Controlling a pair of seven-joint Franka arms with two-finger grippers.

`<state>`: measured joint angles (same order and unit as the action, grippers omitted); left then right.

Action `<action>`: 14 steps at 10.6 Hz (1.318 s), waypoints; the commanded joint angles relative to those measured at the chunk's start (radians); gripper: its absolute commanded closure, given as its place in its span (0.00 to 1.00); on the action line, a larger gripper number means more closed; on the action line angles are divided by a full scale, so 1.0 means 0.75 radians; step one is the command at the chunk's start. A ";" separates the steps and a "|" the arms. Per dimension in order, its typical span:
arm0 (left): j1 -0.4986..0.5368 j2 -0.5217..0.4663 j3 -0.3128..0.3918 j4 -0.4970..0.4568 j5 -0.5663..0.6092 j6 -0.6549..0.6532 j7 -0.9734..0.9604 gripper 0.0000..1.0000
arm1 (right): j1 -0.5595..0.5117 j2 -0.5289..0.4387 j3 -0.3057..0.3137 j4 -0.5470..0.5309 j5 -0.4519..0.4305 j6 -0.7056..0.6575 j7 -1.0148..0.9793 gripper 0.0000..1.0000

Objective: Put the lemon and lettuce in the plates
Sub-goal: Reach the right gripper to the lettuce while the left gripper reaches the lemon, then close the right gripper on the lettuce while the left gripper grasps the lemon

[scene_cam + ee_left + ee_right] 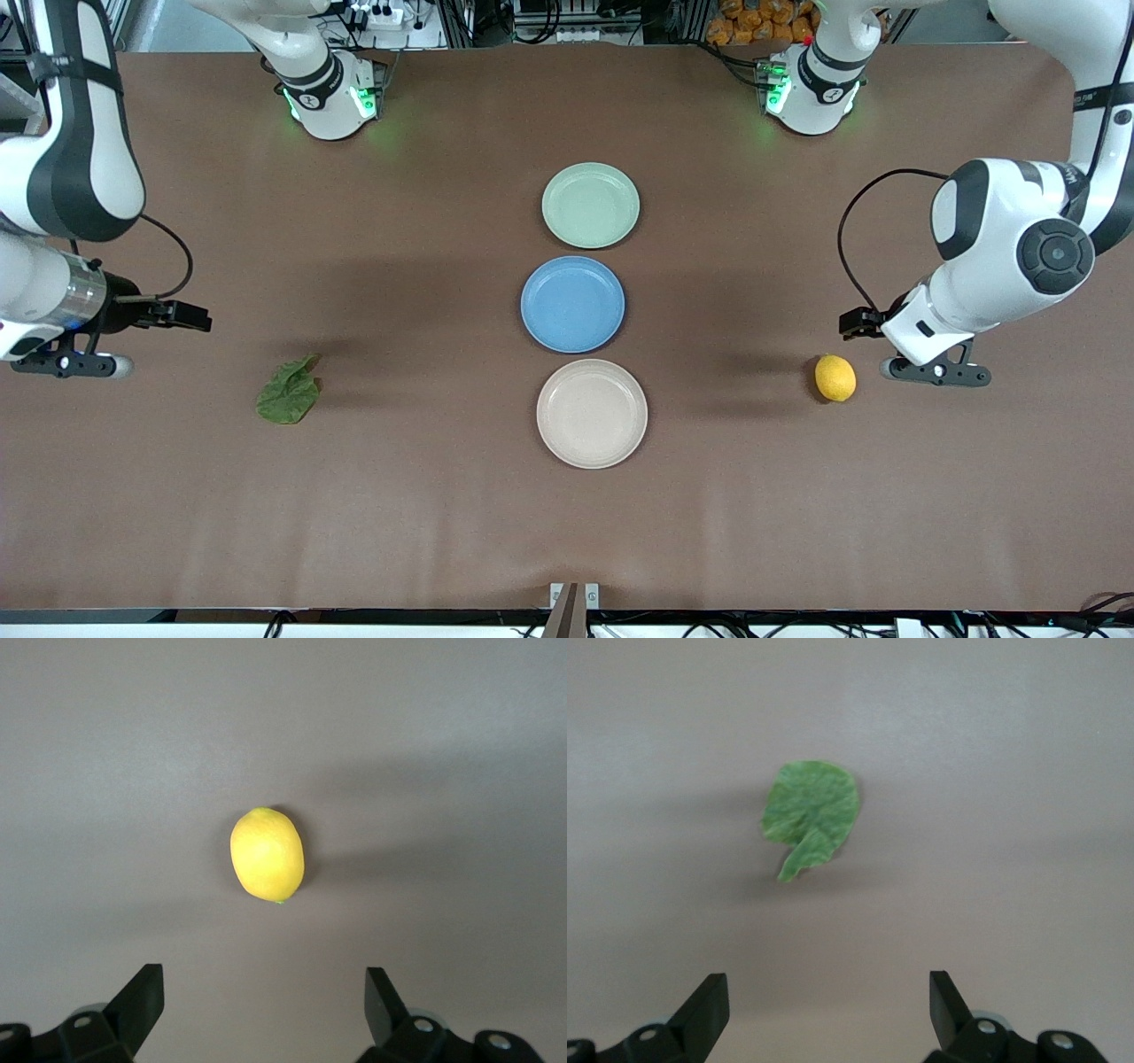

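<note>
- Nothing done yet, going by the plates: mint green plate (pixel 590 205), blue plate (pixel 572 304) and beige-pink plate (pixel 592 413) all bare, lined up down the middle of the table (pixel 425 514), mint one closest to the edge where the arm bases stand, beige-pink one closest to the front-camera edge.
- Lemon (pixel 834 377) sitting on the bare tabletop toward the left arm's end, well apart from every plate, roughly level with the gap between the blue and beige-pink plates.
- Lettuce (pixel 288 391) lying flat toward the right arm's end, also well clear of the plates, about level with the lemon.
- Left gripper (pixel 264 997) up over the table just beside the lemon, on the side toward the left arm's end edge; fingers spread wide in the wrist view, nothing between them, lemon in plain sight ahead.
- Right gripper (pixel 828 1001) hanging near the right arm's end edge, short of the lettuce; fingers likewise wide apart and holding nothing, leaf centred in its wrist view.
- So basically at the start line: both pickups and both drops left to do.
- Best guess at the plan: lemon into one of the two pale plates, lettuce into the other, blue one skipped.
- Looks like an approach stage for both arms, each lined up on its own item.
</note>
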<state>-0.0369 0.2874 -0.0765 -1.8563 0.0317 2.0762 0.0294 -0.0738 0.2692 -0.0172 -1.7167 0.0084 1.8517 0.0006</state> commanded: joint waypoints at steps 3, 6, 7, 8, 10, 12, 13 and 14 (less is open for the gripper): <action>0.039 0.136 -0.006 -0.063 0.027 0.238 0.106 0.00 | 0.045 0.193 0.019 -0.032 0.009 0.289 0.256 0.00; 0.041 0.177 -0.008 -0.096 0.027 0.304 0.106 0.00 | 0.052 0.285 0.019 -0.030 0.009 0.353 0.318 0.00; 0.037 0.197 -0.006 -0.096 0.027 0.328 0.106 0.00 | 0.045 0.318 0.019 -0.028 0.013 0.380 0.322 0.00; 0.037 0.224 -0.006 -0.096 0.029 0.359 0.108 0.00 | 0.045 0.344 0.021 -0.028 0.015 0.396 0.330 0.00; 0.035 0.269 -0.004 -0.106 0.046 0.420 0.112 0.00 | 0.045 0.383 0.021 -0.026 0.072 0.431 0.345 0.00; 0.043 0.294 -0.004 -0.116 0.095 0.455 0.112 0.00 | 0.049 0.416 0.019 -0.034 0.081 0.484 0.353 0.00; 0.045 0.312 -0.004 -0.116 0.095 0.473 0.112 0.00 | 0.051 0.422 0.019 -0.034 0.081 0.484 0.381 0.00; 0.049 0.337 -0.004 -0.114 0.095 0.508 0.112 0.00 | 0.055 0.443 0.019 -0.034 0.081 0.487 0.388 0.00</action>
<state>-0.0100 0.5235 -0.0771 -1.9370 0.0811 2.4171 0.0980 -0.0324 0.5861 -0.0080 -1.7448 0.0564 2.2073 0.2658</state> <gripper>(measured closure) 0.000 0.000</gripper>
